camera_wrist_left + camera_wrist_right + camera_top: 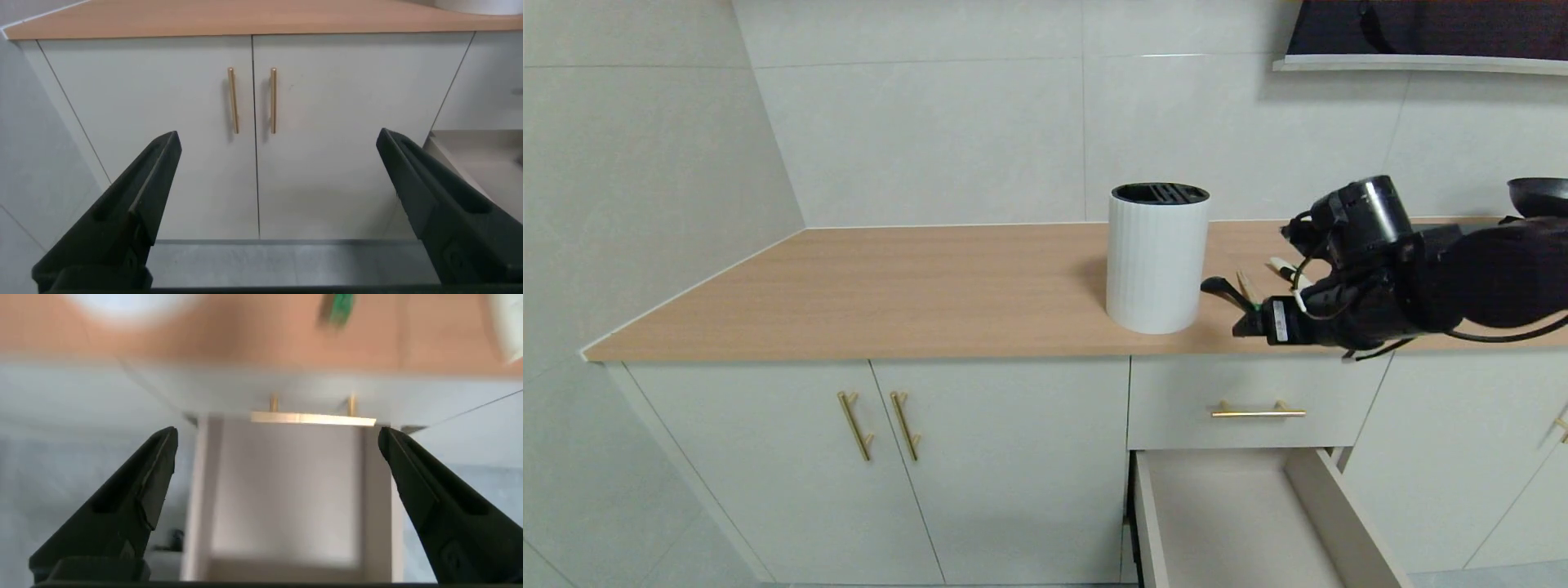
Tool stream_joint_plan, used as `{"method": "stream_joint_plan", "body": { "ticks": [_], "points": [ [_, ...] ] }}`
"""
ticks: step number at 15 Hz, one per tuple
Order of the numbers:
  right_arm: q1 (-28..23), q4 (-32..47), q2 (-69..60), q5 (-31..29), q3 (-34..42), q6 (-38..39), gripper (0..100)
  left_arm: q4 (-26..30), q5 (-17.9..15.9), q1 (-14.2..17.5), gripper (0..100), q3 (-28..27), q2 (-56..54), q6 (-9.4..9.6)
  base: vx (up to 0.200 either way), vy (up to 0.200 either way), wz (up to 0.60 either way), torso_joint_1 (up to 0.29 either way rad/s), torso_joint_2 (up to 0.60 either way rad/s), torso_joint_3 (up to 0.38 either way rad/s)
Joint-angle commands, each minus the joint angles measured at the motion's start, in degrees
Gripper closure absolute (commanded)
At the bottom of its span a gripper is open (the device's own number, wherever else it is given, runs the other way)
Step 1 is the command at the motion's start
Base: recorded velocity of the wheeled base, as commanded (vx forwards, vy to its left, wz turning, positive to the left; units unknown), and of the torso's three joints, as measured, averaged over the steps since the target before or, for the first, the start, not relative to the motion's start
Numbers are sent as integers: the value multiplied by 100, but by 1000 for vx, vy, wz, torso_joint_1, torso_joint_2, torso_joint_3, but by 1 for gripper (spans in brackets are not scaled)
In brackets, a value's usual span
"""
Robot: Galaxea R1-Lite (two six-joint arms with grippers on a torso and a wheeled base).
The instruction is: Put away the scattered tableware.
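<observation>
Scattered tableware lies on the wooden countertop [931,286] just right of a white cylindrical holder [1158,257] with a black slotted top: a black spoon [1217,286], a pale wooden piece [1245,285] and a white-handled utensil [1282,267]. My right gripper [1254,325] hangs at the counter's front edge beside these pieces, above the open lower drawer [1307,490]. In the right wrist view the right gripper [278,445] is open with nothing between its fingers, and the drawer [282,498] lies below it. My left gripper [278,143] is open and faces the cabinet doors [253,147].
A closed drawer with a gold handle [1258,412] sits above the open one. Two cabinet doors with gold handles [878,425] are below the counter's left part. A black pan [1539,194] stands at the far right. Tiled walls close the back and left.
</observation>
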Motion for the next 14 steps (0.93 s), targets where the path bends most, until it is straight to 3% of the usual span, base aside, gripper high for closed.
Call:
{"method": "stream_joint_plan", "body": {
  "ticks": [1,5,14],
  "points": [
    [-154,528,447,36,-866,426,0,0,1,1,0,0,2,0,0,0,0,0,0,0],
    [-356,150,1062,-553,-1174,522,0,0,1,1,0,0,11,0,0,0,0,0,0,0],
    [-532,-43,1713,-615,-1701,839,0,0,1,1,0,0,2,0,0,0,0,0,0,0]
  ]
}}
